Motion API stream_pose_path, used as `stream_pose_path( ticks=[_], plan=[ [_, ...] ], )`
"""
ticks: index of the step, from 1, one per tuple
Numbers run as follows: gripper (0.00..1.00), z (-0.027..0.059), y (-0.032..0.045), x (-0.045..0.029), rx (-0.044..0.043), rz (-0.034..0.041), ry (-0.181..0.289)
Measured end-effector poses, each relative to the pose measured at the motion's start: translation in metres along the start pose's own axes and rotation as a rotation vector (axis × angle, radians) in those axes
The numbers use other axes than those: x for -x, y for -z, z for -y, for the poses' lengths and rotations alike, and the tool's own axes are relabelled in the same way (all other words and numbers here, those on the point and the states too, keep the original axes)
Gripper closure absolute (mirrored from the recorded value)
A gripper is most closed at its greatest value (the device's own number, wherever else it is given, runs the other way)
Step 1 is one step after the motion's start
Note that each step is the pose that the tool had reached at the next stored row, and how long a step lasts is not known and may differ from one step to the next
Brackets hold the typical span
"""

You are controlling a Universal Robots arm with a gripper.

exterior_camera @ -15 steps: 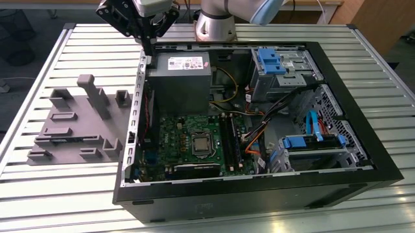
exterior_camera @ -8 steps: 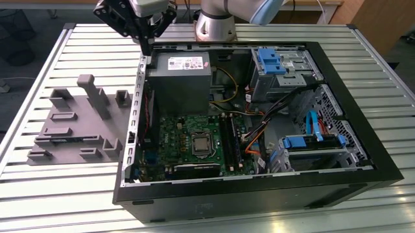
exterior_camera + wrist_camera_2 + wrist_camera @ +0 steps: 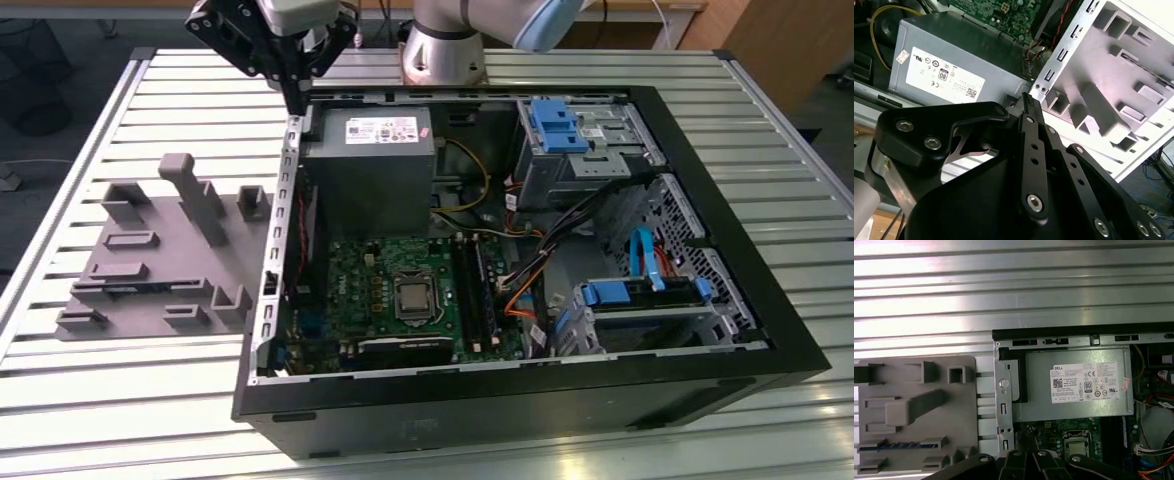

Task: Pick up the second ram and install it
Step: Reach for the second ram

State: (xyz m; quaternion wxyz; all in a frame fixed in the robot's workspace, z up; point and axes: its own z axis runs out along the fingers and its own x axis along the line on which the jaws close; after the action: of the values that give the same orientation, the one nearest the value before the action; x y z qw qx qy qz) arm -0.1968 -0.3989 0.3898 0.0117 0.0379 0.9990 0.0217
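Claw (image 3: 296,92) pressed together, nothing seen between its tips. It hangs over the far corner of the open computer case (image 3: 534,405), on the exterior view's left, just beside the power supply (image 3: 367,160). Second ram (image 3: 899,445) stands on edge in a slot of the grey tray (image 3: 961,405). Tray lies on the slatted counter (image 3: 120,400) just beside the case, ram well apart from the claw

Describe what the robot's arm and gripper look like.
The arm is a silver-grey cylindrical tube with a rounded light blue joint cap. The gripper is matte black and angular, tapering to a narrow tip. In the second wrist view its flat linkage bars carry round silver screw heads.
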Motion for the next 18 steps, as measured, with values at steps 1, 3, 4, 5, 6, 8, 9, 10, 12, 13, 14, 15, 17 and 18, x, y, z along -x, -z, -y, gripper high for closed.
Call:
stream_pose_path(
  ticks=[1,3,4,5,6,8,9,10,12,13,14,15,17,18],
  plan=[
    [0.89,0.0000,0.0000,-0.0005,-0.0001,-0.0001,0.000],
    [0.89,0.0002,0.0000,-0.0019,-0.0001,-0.0001,0.000],
    [0.89,0.0002,0.0000,-0.0027,-0.0001,-0.0001,0.000],
    [0.89,0.0003,0.0000,-0.0035,-0.0001,-0.0001,0.000],
    [0.89,0.0003,0.0000,-0.0043,-0.0001,-0.0001,0.000],
    [0.89,0.0004,0.0000,-0.0058,-0.0001,-0.0001,0.000],
    [0.89,0.0005,0.0000,-0.0065,-0.0001,-0.0001,0.000],
    [0.89,0.0006,0.0000,-0.0074,-0.0001,-0.0001,0.000],
    [0.89,0.0007,0.0000,-0.0090,-0.0001,0.0000,0.000],
    [0.89,0.0008,0.0000,-0.0098,-0.0001,-0.0001,0.000],
    [0.89,0.0008,0.0000,-0.0106,-0.0001,-0.0001,0.000],
    [0.89,0.0009,0.0000,-0.0115,-0.0001,-0.0001,0.000],
    [0.89,0.0010,0.0000,-0.0133,-0.0001,-0.0001,0.000],
    [0.89,0.0011,0.0000,-0.0142,-0.0001,-0.0001,0.000]
  ],
)
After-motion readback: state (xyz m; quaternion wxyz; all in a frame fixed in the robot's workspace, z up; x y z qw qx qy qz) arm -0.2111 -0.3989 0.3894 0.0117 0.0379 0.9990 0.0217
